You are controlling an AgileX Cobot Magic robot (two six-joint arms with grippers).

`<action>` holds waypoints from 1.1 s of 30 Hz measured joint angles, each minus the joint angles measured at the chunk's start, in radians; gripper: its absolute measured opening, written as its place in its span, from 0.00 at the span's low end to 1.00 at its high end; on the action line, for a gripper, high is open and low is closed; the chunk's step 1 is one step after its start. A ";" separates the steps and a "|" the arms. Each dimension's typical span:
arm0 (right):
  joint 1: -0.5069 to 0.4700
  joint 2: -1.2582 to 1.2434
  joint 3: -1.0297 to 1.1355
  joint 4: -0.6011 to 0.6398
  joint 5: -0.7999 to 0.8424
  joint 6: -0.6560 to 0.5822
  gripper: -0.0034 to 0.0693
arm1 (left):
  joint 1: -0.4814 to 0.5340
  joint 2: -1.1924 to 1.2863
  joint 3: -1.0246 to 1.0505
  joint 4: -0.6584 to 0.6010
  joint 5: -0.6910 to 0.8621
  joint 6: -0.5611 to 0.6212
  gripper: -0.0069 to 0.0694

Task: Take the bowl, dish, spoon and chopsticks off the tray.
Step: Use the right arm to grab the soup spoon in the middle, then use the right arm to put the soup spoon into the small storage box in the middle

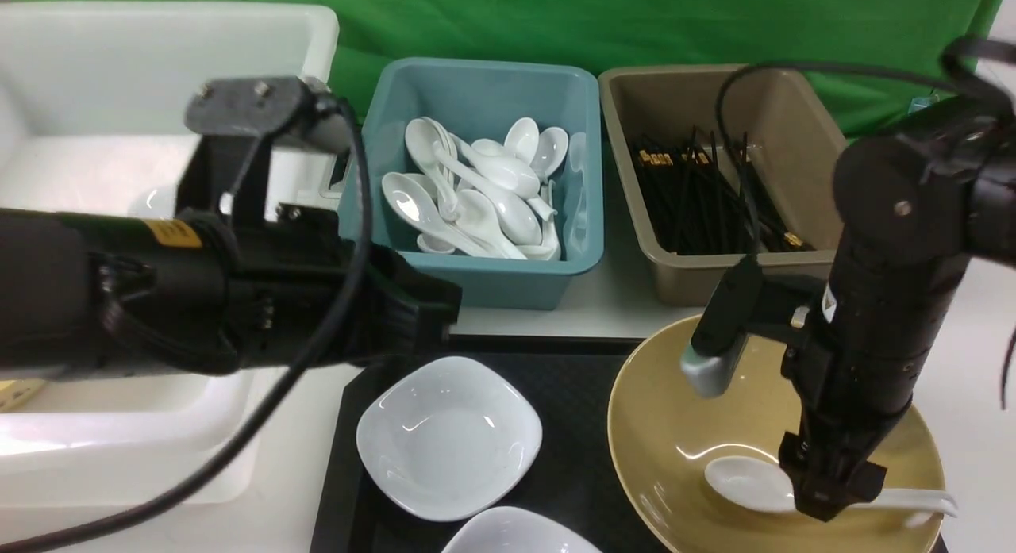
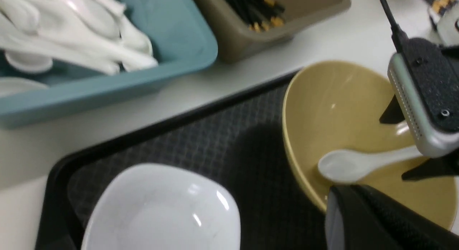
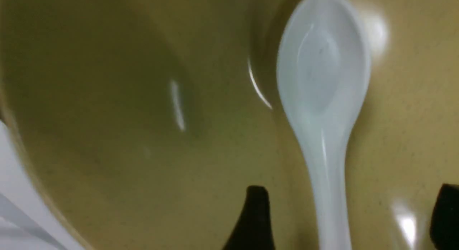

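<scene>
Spoon [image 1: 746,483] lying in mustard-yellow bowl [image 1: 675,426] at the right end of the tray [image 1: 571,394], scoop pointing left. Right gripper [image 1: 827,505] straddles its handle, jaws released, not touching. Left gripper [image 1: 435,309], jaws clenched and empty, hovers over the tray's far-left corner.

A green cloth backdrop [image 1: 635,21] hangs across the far side from 11 to 1 o'clock, faintly creased and evenly lit. Below it runs a plain white table [image 1: 611,307]. Three tubs stand on the table against the cloth: a large white tub [image 1: 159,45] at 10 o'clock, a teal tub [image 1: 492,287] at 12 and a brown tub [image 1: 698,279] at 1 o'clock, the last two just beside each other. Soft light from above leaves bright glare on the white tub's glossy walls at 8 o'clock.
</scene>
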 joint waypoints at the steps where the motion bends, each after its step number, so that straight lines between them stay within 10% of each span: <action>1: 0.000 0.007 0.000 -0.014 0.003 0.010 0.85 | 0.000 0.003 0.000 0.000 0.007 0.000 0.08; 11: 0.000 0.078 0.050 -0.040 0.005 0.042 0.69 | 0.000 0.003 0.000 0.021 0.071 0.000 0.08; 17: 0.001 0.082 0.061 -0.040 0.009 0.031 0.19 | 0.000 0.003 0.000 0.045 0.086 0.046 0.08; 27: 0.001 -0.126 -0.250 -0.015 -0.185 0.258 0.20 | 0.000 0.013 -0.267 0.379 0.308 -0.105 0.08; 33: 0.001 -0.002 -0.543 0.288 -0.476 0.173 0.20 | 0.000 0.012 -0.326 0.452 0.231 -0.254 0.08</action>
